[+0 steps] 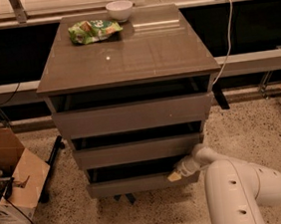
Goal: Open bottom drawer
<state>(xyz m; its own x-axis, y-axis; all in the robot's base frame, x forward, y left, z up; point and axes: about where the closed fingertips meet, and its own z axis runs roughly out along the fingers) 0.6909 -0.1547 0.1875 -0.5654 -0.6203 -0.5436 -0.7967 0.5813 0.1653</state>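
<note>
Camera view: the bottom drawer (133,185) is found at the foot of the cabinet (131,116), just above the speckled floor (263,131) and beneath two wider-looking drawer fronts. Its front is plain and handleless. A dark gap is seen along its top edge, below the middle drawer (137,151).

The tool (176,176) is located at the right end of that top edge, with its pale tip laid against or just over the lip of the front. Contact is judged likely but is not confirmed. Whether the tool is open or closed cannot be told. The white arm (242,193) is seen reaching in from the lower right, low to the floor.

Handling: the drawer is judged to be rigid board, light and shallow, and is expected to run straight out with modest resistance. The front is smooth, so slipping is to be expected if friction alone is relied on. With no handle provided, hold is best taken over the top lip, hooked from behind within the gap. As the tool sits well off-centre to the right, a pull from there may rack the drawer in its runners, so a steady, straight draw is advised.

On the worktop (139,54) a white bowl (119,9) and a green snack bag (93,31) are noted, well apart from the work
</note>
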